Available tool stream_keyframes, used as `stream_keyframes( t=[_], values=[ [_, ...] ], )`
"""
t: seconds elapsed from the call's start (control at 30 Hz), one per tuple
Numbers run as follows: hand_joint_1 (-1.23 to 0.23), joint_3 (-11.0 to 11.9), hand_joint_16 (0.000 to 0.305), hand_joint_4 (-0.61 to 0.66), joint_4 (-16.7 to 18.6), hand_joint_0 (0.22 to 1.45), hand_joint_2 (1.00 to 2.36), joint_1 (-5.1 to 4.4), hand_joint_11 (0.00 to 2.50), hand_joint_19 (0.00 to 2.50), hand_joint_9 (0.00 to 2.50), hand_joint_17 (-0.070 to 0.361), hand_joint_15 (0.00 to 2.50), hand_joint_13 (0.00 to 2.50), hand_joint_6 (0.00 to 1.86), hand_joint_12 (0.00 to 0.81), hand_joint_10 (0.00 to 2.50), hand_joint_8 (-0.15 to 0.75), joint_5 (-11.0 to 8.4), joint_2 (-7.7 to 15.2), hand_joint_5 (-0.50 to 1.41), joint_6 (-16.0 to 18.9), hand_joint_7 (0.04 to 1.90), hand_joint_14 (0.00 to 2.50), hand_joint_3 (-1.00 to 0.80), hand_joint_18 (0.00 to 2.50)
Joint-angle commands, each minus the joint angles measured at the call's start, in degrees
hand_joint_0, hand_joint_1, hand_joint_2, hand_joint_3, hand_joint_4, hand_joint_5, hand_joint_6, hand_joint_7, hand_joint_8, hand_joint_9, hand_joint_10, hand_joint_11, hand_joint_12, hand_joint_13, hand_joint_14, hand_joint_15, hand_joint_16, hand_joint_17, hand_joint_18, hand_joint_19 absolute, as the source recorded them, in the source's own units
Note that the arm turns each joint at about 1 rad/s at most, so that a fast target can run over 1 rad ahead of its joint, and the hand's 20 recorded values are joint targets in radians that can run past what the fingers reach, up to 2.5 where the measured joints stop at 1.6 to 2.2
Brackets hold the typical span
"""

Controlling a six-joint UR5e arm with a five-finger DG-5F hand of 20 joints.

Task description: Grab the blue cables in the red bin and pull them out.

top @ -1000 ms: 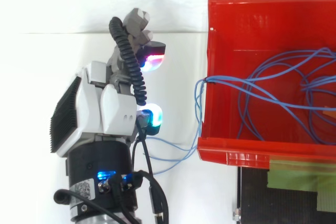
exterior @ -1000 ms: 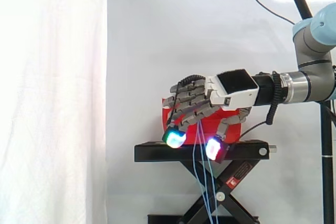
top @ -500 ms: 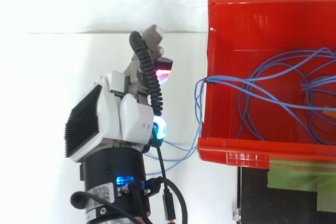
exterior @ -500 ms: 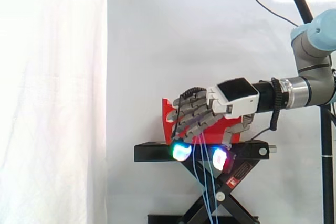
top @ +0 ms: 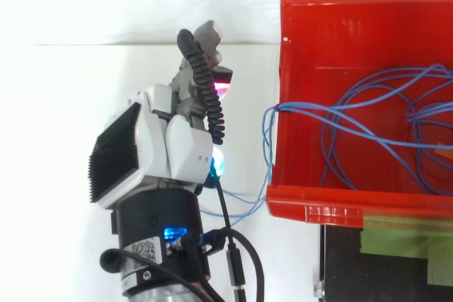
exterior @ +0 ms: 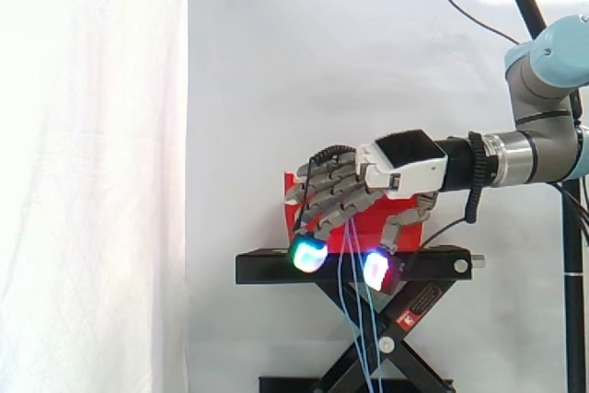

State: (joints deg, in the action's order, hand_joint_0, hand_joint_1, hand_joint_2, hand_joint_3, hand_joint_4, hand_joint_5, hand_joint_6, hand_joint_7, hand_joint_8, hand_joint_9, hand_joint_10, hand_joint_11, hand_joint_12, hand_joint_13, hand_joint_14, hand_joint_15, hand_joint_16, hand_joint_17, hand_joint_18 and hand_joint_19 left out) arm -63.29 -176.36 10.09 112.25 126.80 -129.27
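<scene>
Where the thin blue cables (top: 270,139) lie in loose loops across the floor of the red plastic bin (top: 333,33), a few strands climb over the bin's left wall in the top view and drop down its outside. Two of them curve away from the foot of that wall and run under the robot's white and grey hand (top: 166,153).

From the side, the same strands hang almost straight down. They cross the front edge of the black scissor stand (exterior: 267,269) that carries the bin and go on to the bottom of the view.

The hand (exterior: 396,165) is held out level, back upward, in front of the bin and at about the height of its wall. Seen from above, it is just beside the wall the cables cross, with a strip of white between the two.

The hanging strands cross the hand's lower part in the side view. The hand is not clamped on them but only lies near them.

The pale blue and silver arm (exterior: 552,62) comes in from the right edge, and a white curtain (exterior: 92,172) hangs at the left of the side view.
</scene>
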Motion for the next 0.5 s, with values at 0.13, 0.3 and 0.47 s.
stream_keyframes(
  t=[0.13,0.3,0.47],
  values=[
    [-0.95,0.01,0.045,0.16,5.41,0.79,1.0,0.02,0.31,0.18,0.59,0.102,0.17,0.4,0.01,0.33,0.01,0.242,2.62,-0.06,0.61,-5.6,0.51,0.01,-1.0,0.23],
    [-0.95,0.01,0.045,0.15,4.71,0.79,1.0,0.1,0.31,0.19,0.59,0.102,0.18,0.4,0.01,0.33,0.01,0.243,3.15,-0.06,0.61,-7.88,0.5,0.01,-1.0,0.23],
    [-0.95,0.01,0.045,0.15,0.4,0.79,1.0,0.37,0.31,0.19,0.59,0.101,0.18,0.4,0.01,0.33,0.01,0.243,3.06,-0.06,0.61,-7.88,0.5,0.01,-1.0,0.23]
  ],
)
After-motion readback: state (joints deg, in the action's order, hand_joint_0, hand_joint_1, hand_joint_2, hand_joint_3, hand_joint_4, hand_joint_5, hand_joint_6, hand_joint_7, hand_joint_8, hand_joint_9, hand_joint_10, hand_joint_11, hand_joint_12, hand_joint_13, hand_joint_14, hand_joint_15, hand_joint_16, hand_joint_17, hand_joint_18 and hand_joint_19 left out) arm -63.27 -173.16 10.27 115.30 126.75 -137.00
